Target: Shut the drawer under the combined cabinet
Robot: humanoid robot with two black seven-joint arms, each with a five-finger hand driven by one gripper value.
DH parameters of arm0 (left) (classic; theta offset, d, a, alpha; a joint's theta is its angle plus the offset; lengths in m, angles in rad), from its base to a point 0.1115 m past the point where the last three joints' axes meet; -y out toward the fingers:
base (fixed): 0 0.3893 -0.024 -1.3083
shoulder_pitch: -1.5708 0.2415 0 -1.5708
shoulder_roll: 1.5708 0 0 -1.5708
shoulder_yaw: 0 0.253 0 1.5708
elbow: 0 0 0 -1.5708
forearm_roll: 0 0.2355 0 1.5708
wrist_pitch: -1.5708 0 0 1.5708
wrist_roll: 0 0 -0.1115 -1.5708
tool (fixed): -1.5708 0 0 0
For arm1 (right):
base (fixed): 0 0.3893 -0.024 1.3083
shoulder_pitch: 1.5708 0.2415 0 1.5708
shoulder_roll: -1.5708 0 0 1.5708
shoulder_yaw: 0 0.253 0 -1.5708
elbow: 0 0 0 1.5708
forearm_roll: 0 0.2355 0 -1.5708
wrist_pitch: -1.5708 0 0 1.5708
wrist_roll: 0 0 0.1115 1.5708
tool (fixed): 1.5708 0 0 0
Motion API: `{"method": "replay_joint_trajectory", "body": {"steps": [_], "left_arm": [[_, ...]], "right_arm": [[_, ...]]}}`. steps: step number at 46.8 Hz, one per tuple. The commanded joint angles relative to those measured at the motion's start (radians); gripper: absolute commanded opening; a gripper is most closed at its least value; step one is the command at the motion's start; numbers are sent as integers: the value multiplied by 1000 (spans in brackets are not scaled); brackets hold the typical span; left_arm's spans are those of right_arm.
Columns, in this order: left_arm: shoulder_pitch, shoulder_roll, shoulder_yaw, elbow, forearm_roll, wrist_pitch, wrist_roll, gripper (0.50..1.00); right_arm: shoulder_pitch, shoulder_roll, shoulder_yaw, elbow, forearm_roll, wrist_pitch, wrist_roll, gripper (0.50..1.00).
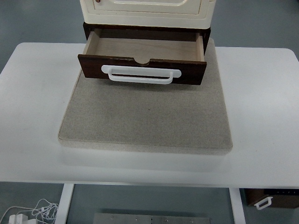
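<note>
A dark brown wooden drawer (142, 70) with a white handle (141, 74) stands pulled out toward me from under a cream cabinet (147, 11) at the top of the view. The drawer's light wooden inside (142, 48) is empty. Neither of my hands shows in the view.
The cabinet stands on a square grey mat (145, 114) on a white table (37, 107). Below the table's near edge, a white cable and plug (28, 212) lie on the floor at the left, and another dark drawer with a white handle (271, 198) sits at the right.
</note>
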Motion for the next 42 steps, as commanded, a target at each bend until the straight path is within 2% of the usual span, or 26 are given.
{"method": "replay_joint_trajectory", "body": {"steps": [1, 10, 20, 30, 42], "left_arm": [[3, 2, -2, -62, 90, 0, 0, 1000], [8, -3, 6, -174, 169, -3, 8, 1000], [5, 2, 119, -353, 196, 14, 8, 1000], [-6, -1, 217, -464, 252, 43, 17, 1000], [-7, 0, 326, -543, 357, -17, 66, 1000]], "right_arm": [[0, 0, 0, 0, -1, 0, 0, 952], [0, 0, -1, -1, 1, 0, 0, 952], [0, 0, 0, 0, -1, 0, 0, 952], [0, 0, 0, 0, 1, 0, 0, 952], [0, 0, 0, -1, 1, 0, 0, 952]]}}
